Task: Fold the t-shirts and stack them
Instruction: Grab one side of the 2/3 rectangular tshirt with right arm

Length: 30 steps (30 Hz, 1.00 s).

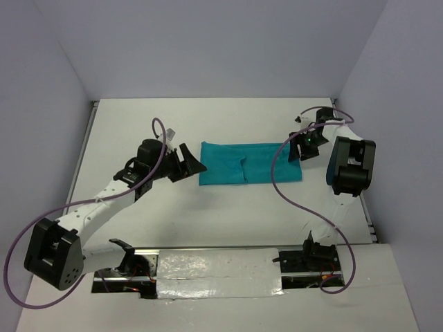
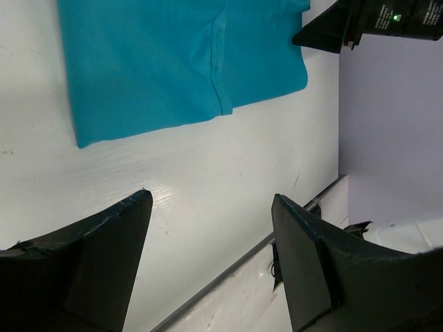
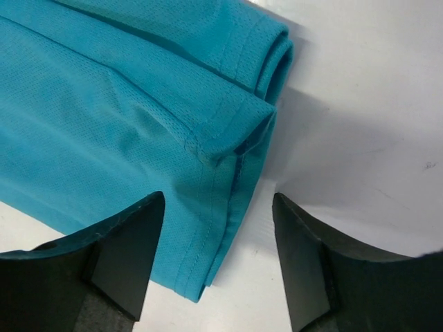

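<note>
While L gripper [image 2: 209,200] & R gripper [image 3: 218,199] gape, teal t-shirt [image 1: 249,164] lies folded.

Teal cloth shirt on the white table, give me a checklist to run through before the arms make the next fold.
1. Left gripper open and empty: ok.
2. Right gripper open, nothing pinched between its fingers: ok.
3. Teal short-sleeved cloth shirt lying as a flat long band on the white table: ok.
4. Left gripper's fingertip above the shirt's left end, room to approach: ok.
5. Layers at the shirt's right end lined up: not ok, the hems sit staggered and one curls over.
6. Right fingers touching the cloth or just above it: cannot tell.
</note>
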Each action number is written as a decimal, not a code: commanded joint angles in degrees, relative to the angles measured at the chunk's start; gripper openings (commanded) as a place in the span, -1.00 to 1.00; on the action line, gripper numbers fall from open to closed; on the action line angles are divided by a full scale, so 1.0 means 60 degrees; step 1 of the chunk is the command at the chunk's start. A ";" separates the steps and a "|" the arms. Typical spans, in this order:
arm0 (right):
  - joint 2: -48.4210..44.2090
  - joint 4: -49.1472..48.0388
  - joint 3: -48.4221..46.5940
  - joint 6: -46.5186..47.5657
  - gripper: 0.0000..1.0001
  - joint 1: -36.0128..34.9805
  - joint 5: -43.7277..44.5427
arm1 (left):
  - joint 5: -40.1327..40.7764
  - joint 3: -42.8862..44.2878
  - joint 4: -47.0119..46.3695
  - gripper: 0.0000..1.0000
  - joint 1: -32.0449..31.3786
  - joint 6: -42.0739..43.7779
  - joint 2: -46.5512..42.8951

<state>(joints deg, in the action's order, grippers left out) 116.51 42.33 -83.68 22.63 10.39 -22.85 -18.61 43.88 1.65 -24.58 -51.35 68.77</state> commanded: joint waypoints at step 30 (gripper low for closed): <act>0.0710 -0.0125 0.0206 -0.0827 -0.89 -0.0312 -0.1139 | 0.0377 -0.0633 -0.0466 0.66 0.0039 -0.0392 -0.0989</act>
<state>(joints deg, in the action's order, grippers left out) 118.76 41.54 -83.72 18.63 8.86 -27.86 -16.73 40.49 1.21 -24.58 -53.12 63.96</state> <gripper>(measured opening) 0.124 0.829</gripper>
